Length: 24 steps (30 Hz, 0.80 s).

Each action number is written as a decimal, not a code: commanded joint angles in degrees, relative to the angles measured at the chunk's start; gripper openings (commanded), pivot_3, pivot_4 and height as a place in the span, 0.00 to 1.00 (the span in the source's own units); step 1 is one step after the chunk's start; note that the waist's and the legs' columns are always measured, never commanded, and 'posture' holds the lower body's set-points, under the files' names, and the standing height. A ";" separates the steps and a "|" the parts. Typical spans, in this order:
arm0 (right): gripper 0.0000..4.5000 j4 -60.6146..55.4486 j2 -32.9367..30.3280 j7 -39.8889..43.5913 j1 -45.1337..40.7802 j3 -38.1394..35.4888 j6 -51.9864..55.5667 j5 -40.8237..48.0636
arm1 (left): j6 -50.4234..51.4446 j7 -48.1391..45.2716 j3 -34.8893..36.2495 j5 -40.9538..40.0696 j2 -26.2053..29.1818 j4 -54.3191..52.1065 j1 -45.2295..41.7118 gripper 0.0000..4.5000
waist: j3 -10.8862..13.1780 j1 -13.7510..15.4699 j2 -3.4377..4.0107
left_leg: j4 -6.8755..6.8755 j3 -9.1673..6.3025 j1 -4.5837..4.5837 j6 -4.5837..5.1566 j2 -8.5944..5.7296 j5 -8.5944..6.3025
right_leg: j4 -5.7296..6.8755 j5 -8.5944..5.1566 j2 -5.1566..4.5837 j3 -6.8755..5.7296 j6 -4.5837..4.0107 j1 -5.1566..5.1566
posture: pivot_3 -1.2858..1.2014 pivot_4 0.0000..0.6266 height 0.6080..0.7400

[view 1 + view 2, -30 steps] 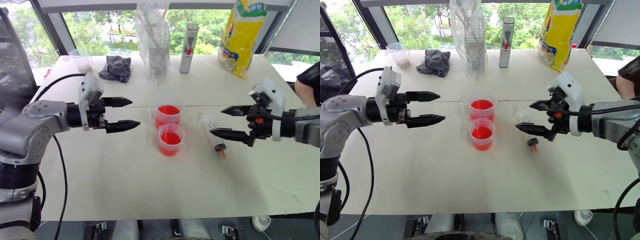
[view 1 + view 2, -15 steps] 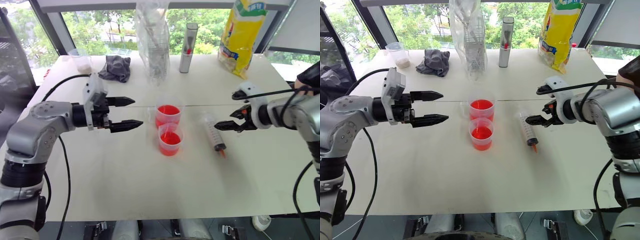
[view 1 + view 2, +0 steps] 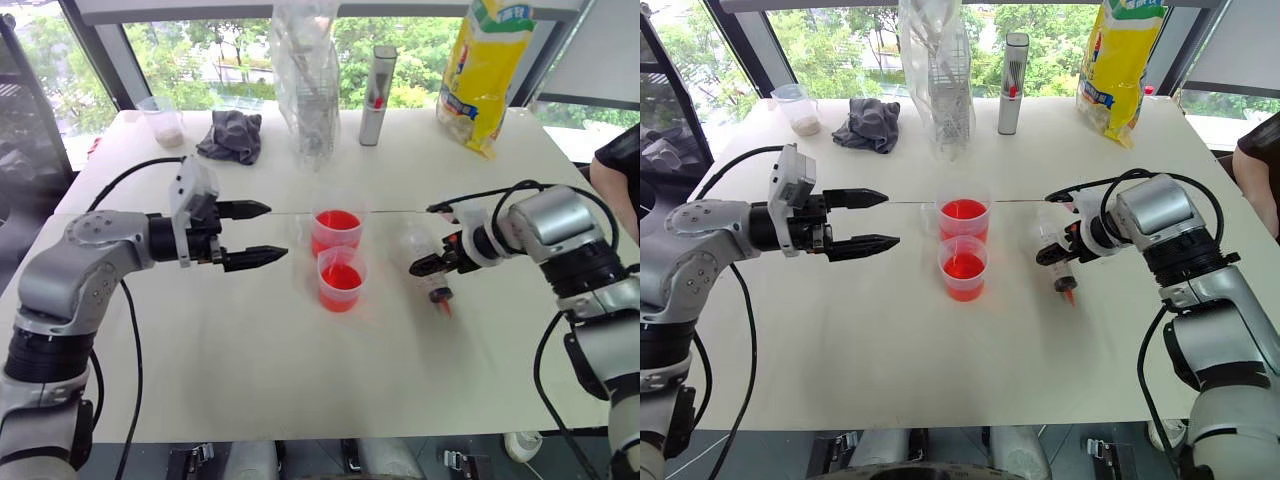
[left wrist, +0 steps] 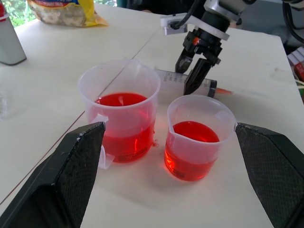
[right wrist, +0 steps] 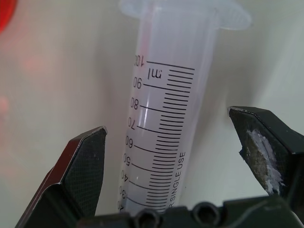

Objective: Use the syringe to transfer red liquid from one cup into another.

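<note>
The syringe (image 5: 164, 128) is straddled by the spread right gripper (image 3: 1061, 240), beside the cups (image 3: 340, 262); it should be clamped mid-barrel, squarely. The left gripper (image 3: 252, 234) is held agape.

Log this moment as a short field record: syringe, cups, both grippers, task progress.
syringe: the syringe lies flat on the table, beside the cups
cups: far cup and near cup both hold red liquid
right gripper: right gripper open, fingers straddling the syringe barrel, not closed on it
left gripper: left gripper open, holding nothing, above the table on the cups' other side
progress: syringe not yet picked up
</note>
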 commanded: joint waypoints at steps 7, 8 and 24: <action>0.49 1.61 2.21 1.66 -1.94 0.27 -1.74 -4.37 | -0.54 1.05 2.17 -0.65 0.74 -2.15 0.03 1.00 | 0.00 -0.03 0.00 | 0.00 0.00 0.01 0.00 0.00 0.00 | 0.02 0.00 0.00 0.00 0.00 0.01 | 0.52 0.24 1.00; 0.37 1.48 2.22 1.87 -1.87 0.25 -1.76 -4.62 | -0.60 1.12 2.16 -0.56 0.72 -2.07 -0.01 1.00 | -0.01 0.00 0.00 | 0.00 0.00 0.02 0.00 0.00 0.00 | 0.02 0.00 0.01 0.00 0.00 0.01 | 0.52 0.24 1.00; 0.31 -22.03 3.95 -6.50 2.01 -25.85 -14.00 -2.35 | -0.34 1.74 2.54 -2.01 -1.28 2.06 -5.92 1.00 | 0.00 0.20 0.02 | -0.01 -0.02 0.00 0.00 0.00 0.00 | 0.02 0.00 0.01 -0.03 0.00 0.01 | 0.52 0.24 1.00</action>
